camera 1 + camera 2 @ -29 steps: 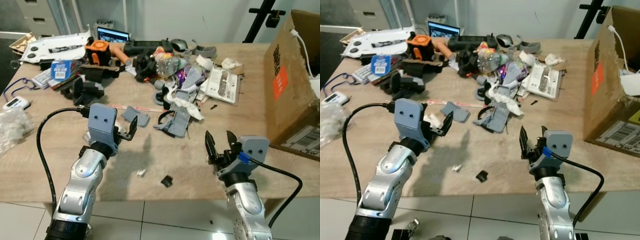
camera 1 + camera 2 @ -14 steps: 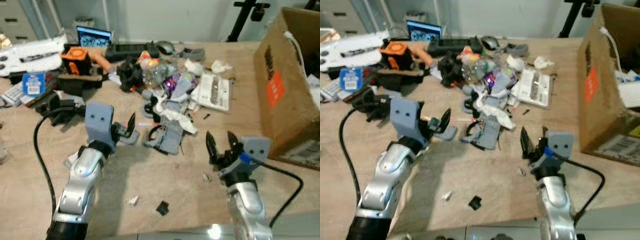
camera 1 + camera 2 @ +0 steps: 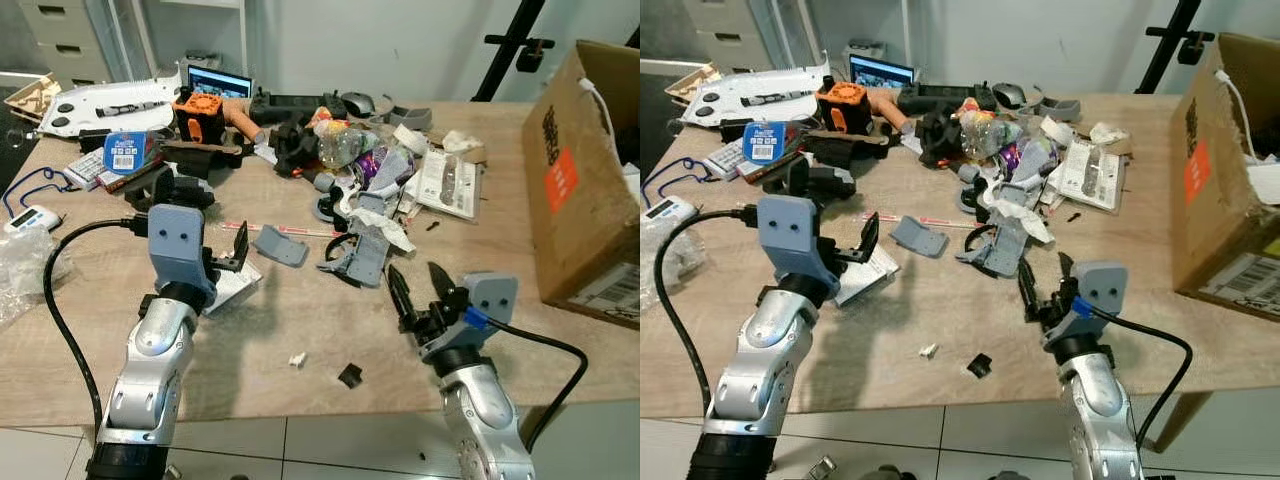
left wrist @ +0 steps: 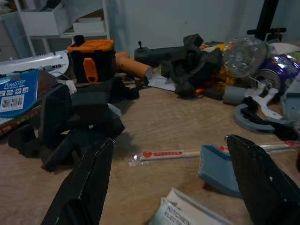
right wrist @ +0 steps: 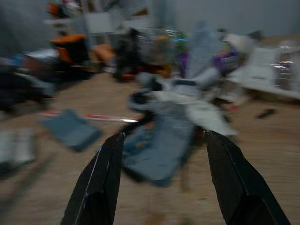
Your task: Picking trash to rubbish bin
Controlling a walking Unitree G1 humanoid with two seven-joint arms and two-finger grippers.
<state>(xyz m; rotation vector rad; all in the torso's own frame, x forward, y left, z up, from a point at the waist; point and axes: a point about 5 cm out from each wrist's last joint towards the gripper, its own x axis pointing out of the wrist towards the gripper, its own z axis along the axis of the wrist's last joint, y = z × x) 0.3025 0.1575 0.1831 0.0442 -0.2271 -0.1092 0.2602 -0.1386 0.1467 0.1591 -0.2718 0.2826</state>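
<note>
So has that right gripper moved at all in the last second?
Yes. The right gripper has moved left, toward the grey plastic pile, fingers open.

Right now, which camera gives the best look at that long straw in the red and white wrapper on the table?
The left wrist view: the straw lies close and sharp, its red print visible. Both eye views show it small, beyond the left gripper. The right wrist view shows it blurred.

A heap of trash (image 3: 365, 185), crumpled paper, grey plastic pieces and a clear bottle, lies mid-table toward the far edge. A white scrap (image 3: 296, 359) and a black scrap (image 3: 349, 376) lie near the front edge.
</note>
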